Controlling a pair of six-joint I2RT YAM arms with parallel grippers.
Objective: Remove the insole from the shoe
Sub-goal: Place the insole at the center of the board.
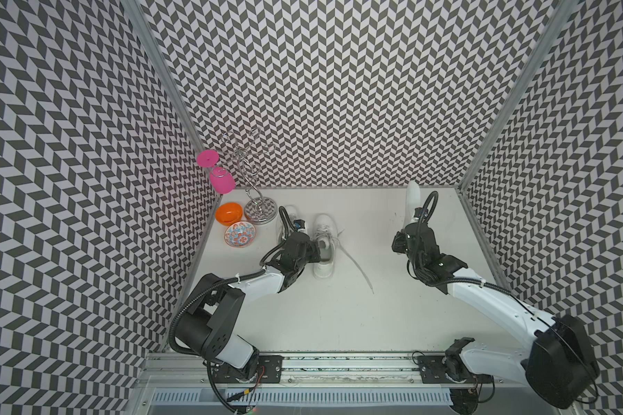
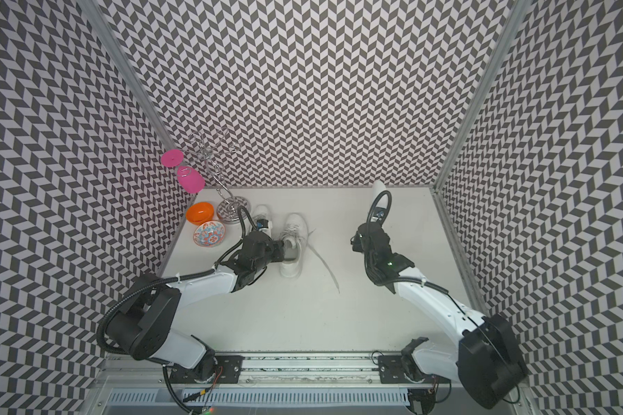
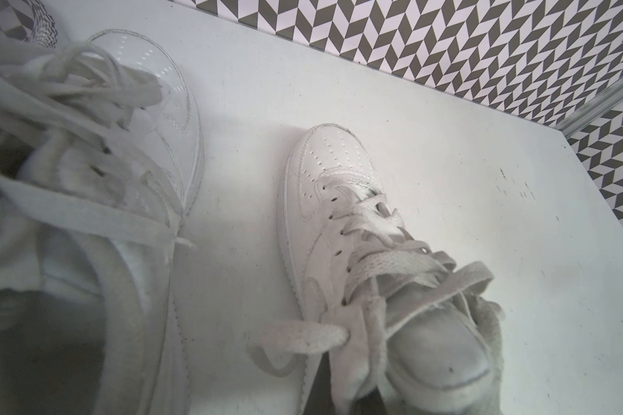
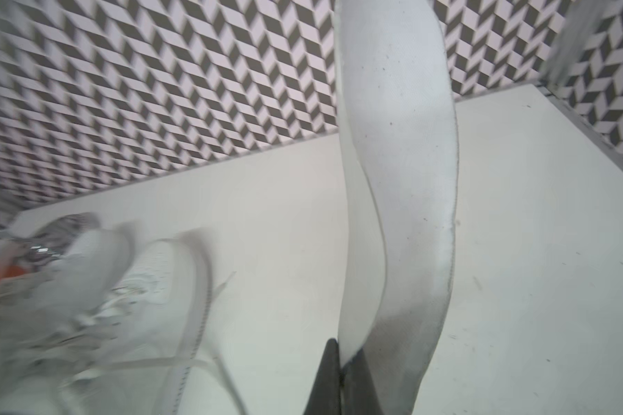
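The right gripper [image 4: 342, 359] is closed on one end of the white insole [image 4: 400, 161]. The insole rises from the jaws with a slight bend and hangs above the table [image 1: 374, 323]. Its far end is cut off in the right wrist view. It is fully outside the shoe [image 1: 324, 224] and well apart from it, toward the right side.

The left gripper [image 1: 323, 247] is closed narrow at the opening of this shoe, apparently on its laced edge. In the left wrist view only dark slivers of its fingers show, so the exact hold is hard to make out. One loose lace [image 1: 356, 266] trails over the table.

A second shoe [image 1: 291, 215] stands just beside it, mostly hidden under the left arm. Near the left wall an orange bowl [image 1: 228, 212] and a patterned bowl [image 1: 239, 234] show their bare insides. Behind them a pink glass [image 1: 222, 181] hangs upside down on a wire rack [image 1: 252, 179].
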